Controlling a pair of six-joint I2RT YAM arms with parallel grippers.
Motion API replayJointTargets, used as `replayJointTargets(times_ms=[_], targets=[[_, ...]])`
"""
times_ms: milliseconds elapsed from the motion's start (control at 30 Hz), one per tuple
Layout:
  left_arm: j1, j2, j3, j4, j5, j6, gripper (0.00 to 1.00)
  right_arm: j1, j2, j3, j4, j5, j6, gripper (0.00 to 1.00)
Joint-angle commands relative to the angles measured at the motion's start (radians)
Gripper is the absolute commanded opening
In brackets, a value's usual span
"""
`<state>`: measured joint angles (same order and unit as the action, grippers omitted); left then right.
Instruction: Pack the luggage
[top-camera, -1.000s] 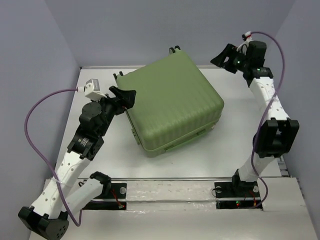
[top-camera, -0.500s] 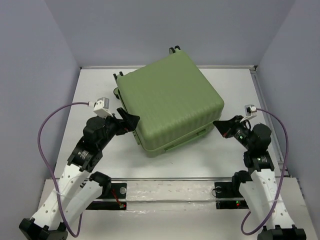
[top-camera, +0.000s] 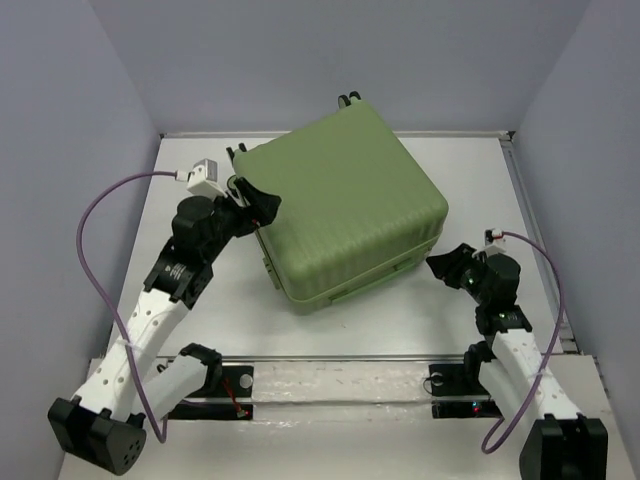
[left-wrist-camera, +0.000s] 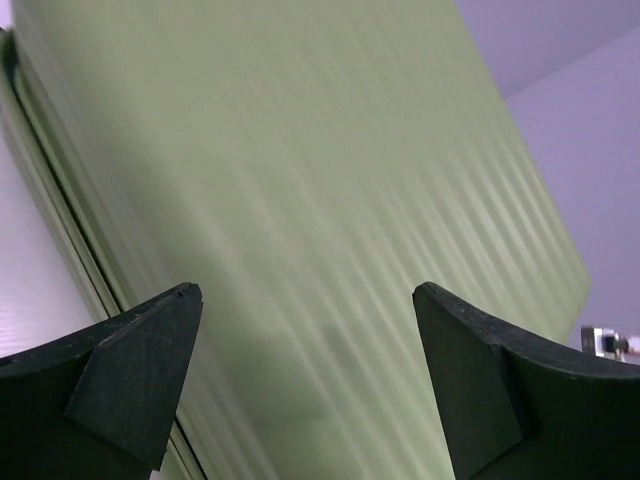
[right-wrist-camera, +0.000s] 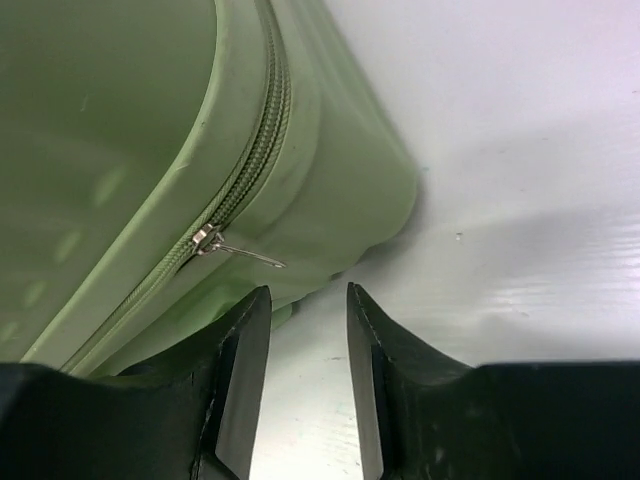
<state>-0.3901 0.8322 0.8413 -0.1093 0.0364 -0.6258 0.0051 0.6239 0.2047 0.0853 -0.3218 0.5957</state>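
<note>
Luggage (top-camera: 345, 215) lies shut and flat on the bench (top-camera: 420, 320), at centre and toward 12 o'clock; neither arm holds anything.

Olive-green ribbed shell faces up, turned so that one corner points to 6 o'clock. Small dark wheels (top-camera: 348, 98) show at its 12 o'clock edge. A zip runs along the side seam, and its slider with a thin metal pull (right-wrist-camera: 240, 252) sits close to the 4 o'clock corner. The left fingers (top-camera: 262, 203) are at the case's 9 o'clock side, spread wide, with the ribbed shell filling the space ahead of them; whether they touch it cannot be told. The right fingers (top-camera: 441, 264) are low over the bench just off the 4 o'clock corner, parted by a narrow gap, with the zip pull just beyond their tips. A purple cable (top-camera: 95, 215) loops from the left wrist.
</note>
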Motion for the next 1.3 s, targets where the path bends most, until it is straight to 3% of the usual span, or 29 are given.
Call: replayJointTargets(times_ms=[0, 67, 167, 367, 567, 700, 733, 833, 933, 1067, 1233, 1267], targets=[[0.097, 0.102, 0.105, 0.096, 0.048, -0.011, 0.99, -0.001, 0.089, -0.013, 0.258, -0.085, -0.033, 0.47], [0.164, 0.139, 0.128, 0.097, 0.1, -0.017, 0.99, -0.001, 0.122, -0.017, 0.28, -0.082, -0.045, 0.48], [0.175, 0.137, 0.095, 0.089, 0.178, -0.015, 0.99, -0.001, 0.167, -0.021, 0.365, -0.088, -0.066, 0.49], [0.175, -0.057, -0.06, -0.067, 0.131, 0.067, 0.99, -0.001, 0.279, -0.022, 0.549, -0.135, -0.118, 0.45], [0.174, -0.174, -0.224, -0.196, 0.198, 0.052, 0.99, -0.001, 0.336, -0.036, 0.707, -0.207, -0.16, 0.39], [0.172, -0.189, -0.232, -0.202, 0.243, 0.012, 0.99, -0.001, 0.381, -0.044, 0.81, -0.306, -0.139, 0.28], [0.172, -0.2, -0.246, -0.179, 0.25, -0.003, 0.99, -0.001, 0.384, -0.036, 0.808, -0.313, -0.14, 0.16], [0.171, -0.226, -0.332, -0.106, 0.296, -0.072, 0.95, -0.001, 0.392, -0.024, 0.772, -0.303, -0.148, 0.07], [0.158, -0.232, -0.447, 0.012, 0.341, -0.158, 0.77, 0.013, 0.369, -0.036, 0.76, -0.31, -0.114, 0.07], [0.08, -0.2, -0.472, 0.132, 0.309, -0.239, 0.48, 0.114, 0.266, -0.016, 0.552, -0.214, -0.135, 0.07], [-0.067, -0.147, -0.504, 0.279, 0.209, -0.327, 0.35, 0.312, 0.161, 0.079, 0.164, -0.027, -0.149, 0.07], [-0.081, -0.137, -0.504, 0.299, 0.209, -0.337, 0.35, 0.346, 0.161, 0.079, 0.163, -0.004, -0.149, 0.07]])
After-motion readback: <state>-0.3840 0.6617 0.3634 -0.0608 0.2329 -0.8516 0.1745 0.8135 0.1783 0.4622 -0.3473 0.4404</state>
